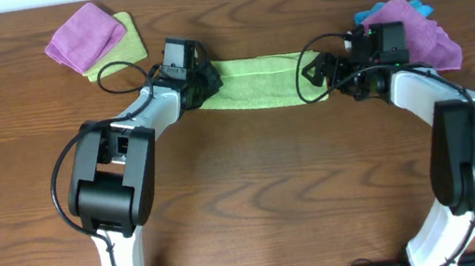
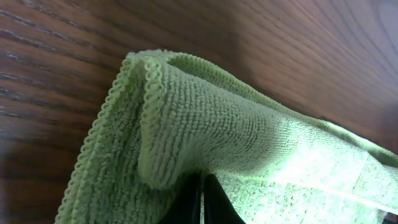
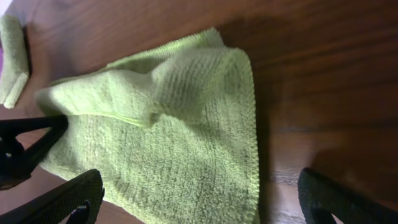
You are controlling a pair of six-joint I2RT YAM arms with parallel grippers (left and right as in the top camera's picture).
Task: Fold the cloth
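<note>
The green cloth (image 1: 253, 81) lies stretched in a narrow band on the tabletop (image 1: 275, 193) between the two arms. Its left end is pinched, raised and curled, by the closed left gripper (image 2: 201, 196). The right gripper (image 3: 200, 182) is spread wide open over the rumpled right end, which is held by nothing. If the left end were carried across now, the loose end would likely be dragged and bunched rather than folded flat. Only a thin rolled edge appears to be clamped, so it could slip out under tension. The heaped purple and blue cloths (image 1: 425, 29) just behind the right arm could be snagged.
</note>
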